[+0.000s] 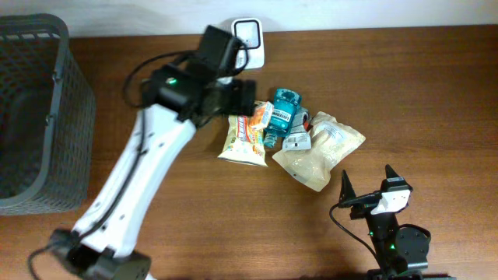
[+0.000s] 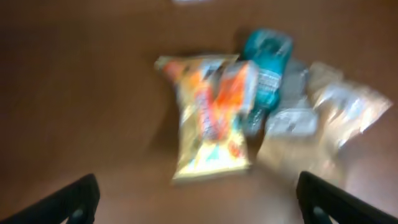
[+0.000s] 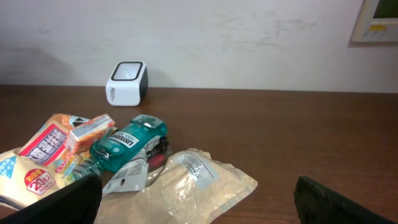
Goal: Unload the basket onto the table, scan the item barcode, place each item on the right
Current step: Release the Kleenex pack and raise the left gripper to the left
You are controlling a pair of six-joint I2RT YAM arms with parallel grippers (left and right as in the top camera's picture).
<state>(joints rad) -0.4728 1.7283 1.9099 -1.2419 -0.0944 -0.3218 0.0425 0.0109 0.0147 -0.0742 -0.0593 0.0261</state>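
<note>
The yellow-orange foil snack bag point(image 1: 243, 140) lies on the brown wooden table point(image 1: 436, 85), blurred in the left wrist view, under the left gripper point(image 2: 205, 204), whose jaws are spread and empty. A teal mouthwash bottle point(image 1: 282, 115) sits just beside it. The arm partly hides the white cube scanner point(image 1: 250, 33). The right gripper point(image 3: 202, 202) gapes, empty.

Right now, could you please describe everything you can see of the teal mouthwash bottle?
The teal mouthwash bottle is clear plastic holding blue-green liquid, with a printed label. It lies on its side on the wooden table, mid-pile, narrower end towards the robot. The yellow snack bag lies against one side; a clear pouch sits close on the other.
</note>
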